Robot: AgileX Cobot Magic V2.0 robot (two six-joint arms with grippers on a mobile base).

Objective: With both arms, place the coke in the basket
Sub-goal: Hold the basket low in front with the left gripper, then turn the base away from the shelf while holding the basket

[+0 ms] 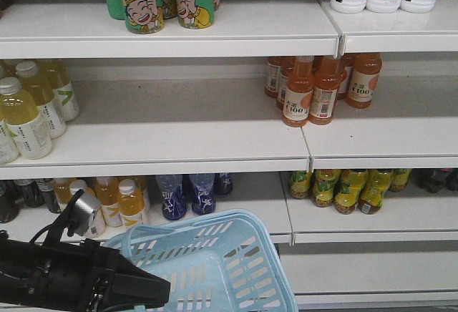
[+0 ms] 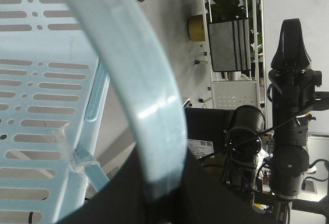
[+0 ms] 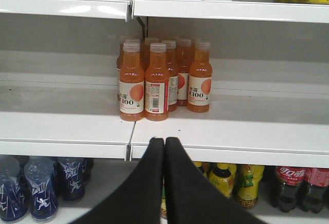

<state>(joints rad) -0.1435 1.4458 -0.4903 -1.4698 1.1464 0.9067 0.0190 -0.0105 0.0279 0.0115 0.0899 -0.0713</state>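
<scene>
Item 1: basket (image 2: 36,106), pale blue plastic, slotted wall filling the left side.
Item 2: handle (image 2: 139,95), broad pale blue band curving from the top edge down to bottom centre, its lower end clamped in the dark left claw (image 2: 154,206).
Item 3: black robot arm (image 2: 290,131), upright at right, cables trailing.
Item 4: grey box (image 2: 230,47) on a white rack, behind.
Item 5: leafy plant (image 2: 226,3) above the box; yellow pot (image 2: 196,28) beside it.

Front, right-wrist views toward shelves (image 1: 164,147); left-wrist beside basket (image 2: 31,80)
</scene>
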